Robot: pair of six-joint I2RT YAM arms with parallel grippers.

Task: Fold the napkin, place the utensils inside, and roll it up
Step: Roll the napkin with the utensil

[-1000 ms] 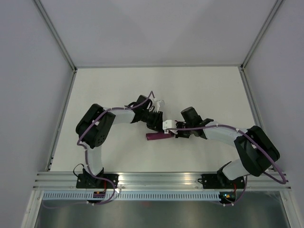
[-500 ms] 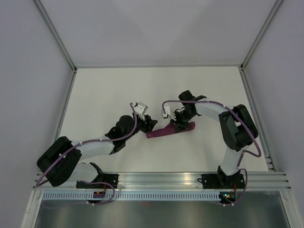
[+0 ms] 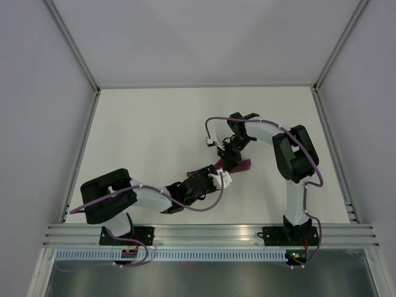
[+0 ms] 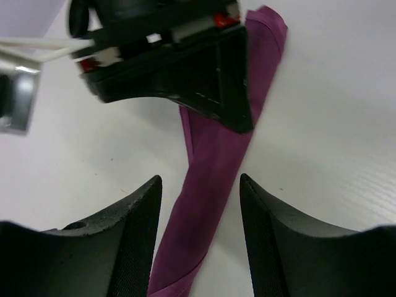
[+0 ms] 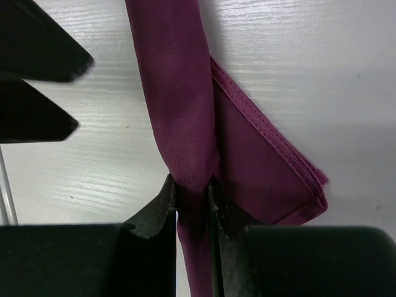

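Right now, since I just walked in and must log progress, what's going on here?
The napkin is already rolled into a narrow purple tube lying on the white table. The right pincer is clamped on the roll. The left pincer is open, held above the roll without gripping it. No utensils show.

site: you're in a robotics lab test cell | evidence: white counter (image 3: 154, 124), plain enclosure walls (image 3: 37, 124), aluminium extrusion rail (image 3: 210, 232) carrying bolted arm bases (image 3: 127, 236)

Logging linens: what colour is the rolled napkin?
Plum purple; the napkin shows best in the right wrist view.
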